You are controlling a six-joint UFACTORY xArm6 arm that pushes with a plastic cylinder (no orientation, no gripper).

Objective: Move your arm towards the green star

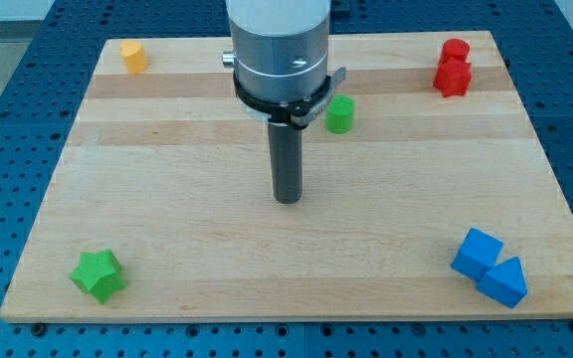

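The green star lies near the view's bottom left corner of the wooden board. My tip rests on the board near its middle, well to the right of and above the star, with bare wood between them. The rod hangs from the arm's grey cylinder at the view's top centre.
A green cylinder stands just right of the rod, above the tip. A yellow block is at the top left. Two red blocks sit at the top right. A blue cube and a blue triangular block touch at the bottom right.
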